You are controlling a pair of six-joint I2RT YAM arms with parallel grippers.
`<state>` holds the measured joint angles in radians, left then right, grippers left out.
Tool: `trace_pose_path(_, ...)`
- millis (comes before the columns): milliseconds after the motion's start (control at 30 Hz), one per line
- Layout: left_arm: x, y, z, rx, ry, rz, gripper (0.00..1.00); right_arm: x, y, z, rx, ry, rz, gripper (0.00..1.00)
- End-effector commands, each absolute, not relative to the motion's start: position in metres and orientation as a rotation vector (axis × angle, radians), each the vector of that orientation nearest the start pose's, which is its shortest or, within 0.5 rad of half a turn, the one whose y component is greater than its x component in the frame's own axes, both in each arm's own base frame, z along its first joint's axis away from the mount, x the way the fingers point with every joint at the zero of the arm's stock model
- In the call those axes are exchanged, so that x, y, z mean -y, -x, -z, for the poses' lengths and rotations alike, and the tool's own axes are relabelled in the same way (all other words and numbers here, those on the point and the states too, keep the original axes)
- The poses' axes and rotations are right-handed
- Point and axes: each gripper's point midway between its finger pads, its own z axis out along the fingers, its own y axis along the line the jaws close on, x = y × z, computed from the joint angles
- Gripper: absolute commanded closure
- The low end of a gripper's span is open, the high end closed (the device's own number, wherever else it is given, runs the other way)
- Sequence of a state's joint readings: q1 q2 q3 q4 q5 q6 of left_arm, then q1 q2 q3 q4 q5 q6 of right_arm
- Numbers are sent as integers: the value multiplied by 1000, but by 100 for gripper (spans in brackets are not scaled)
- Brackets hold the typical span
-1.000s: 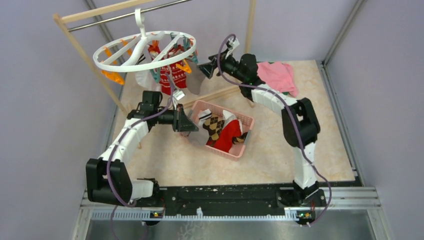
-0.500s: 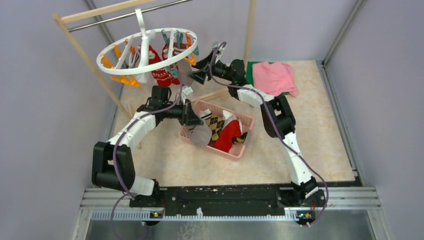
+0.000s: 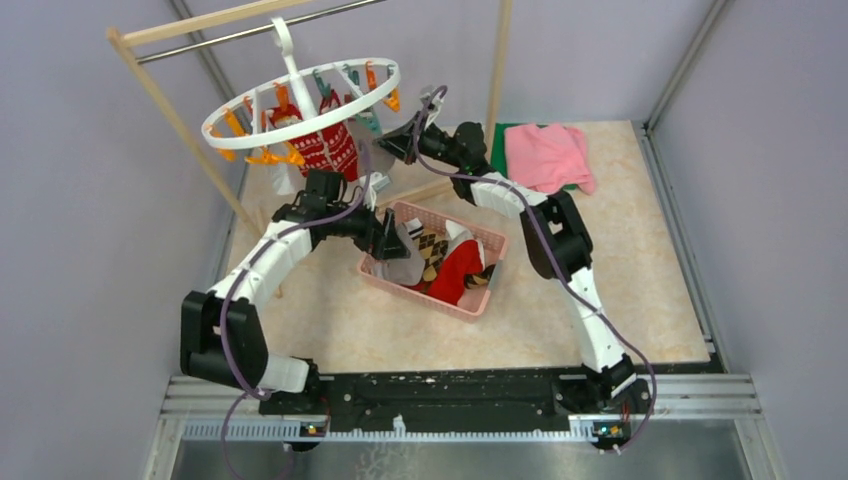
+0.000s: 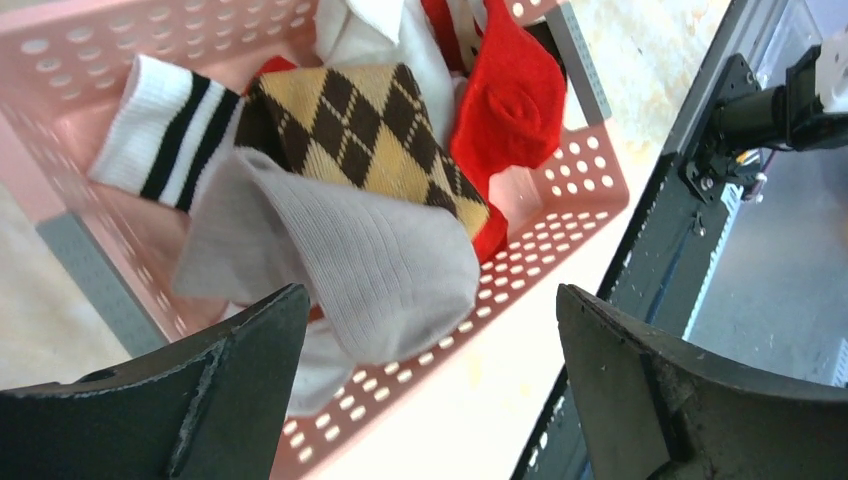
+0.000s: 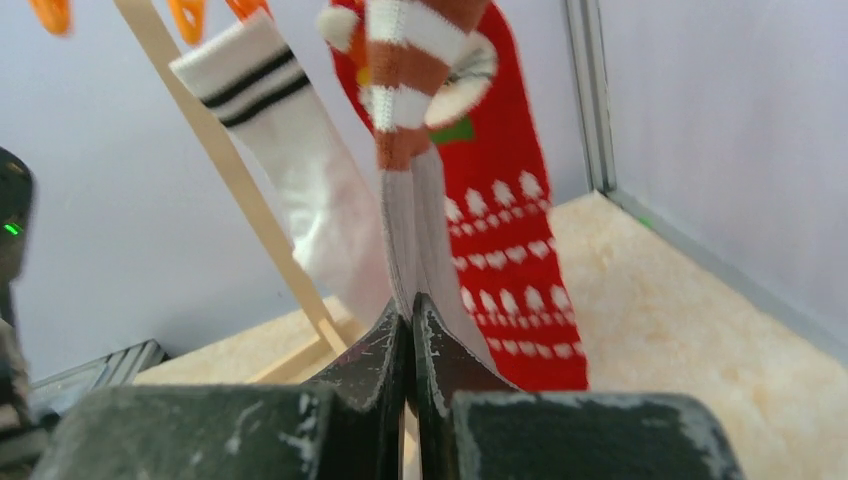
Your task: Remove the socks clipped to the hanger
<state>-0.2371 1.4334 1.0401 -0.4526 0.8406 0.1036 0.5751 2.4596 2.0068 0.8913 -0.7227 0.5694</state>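
Socks point(image 4: 365, 130) inside pink basket point(image 4: 565, 215)

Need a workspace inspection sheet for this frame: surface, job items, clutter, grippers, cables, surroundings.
Surface: beige tabletop, no spills seen.
Job's things: hanger hooked on the rack bar; red patterned sock, white striped sock and brown-cuffed sock hang from it. Plain grey sock, argyle sock and others lie in the pink basket.
Clutter: pink cloth over green cloth, far right.
Grippers: left gripper open above the basket, holding nothing; right gripper shut on the brown-cuffed sock's middle.
Cables: purple cables run along both arms.
Surroundings: wooden rack, plain walls.
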Motion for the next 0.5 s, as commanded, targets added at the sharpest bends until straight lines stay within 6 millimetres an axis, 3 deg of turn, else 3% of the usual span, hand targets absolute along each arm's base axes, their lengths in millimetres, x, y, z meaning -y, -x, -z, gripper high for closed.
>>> trace_pose_path(0, 188, -264, -192, -2128, -835, 1015, 1, -450, -455, -330, -1079, 713, -1317, 100)
trace_pose_path(233, 181, -239, -219, -2112, -846, 1000, 1, -431, -421, -338, -1115, 714, -1318, 100)
trace_pose_path(467, 175, -223, -223, -2124, -847, 998, 1, -415, -375, -347, -1147, 709, -1348, 100)
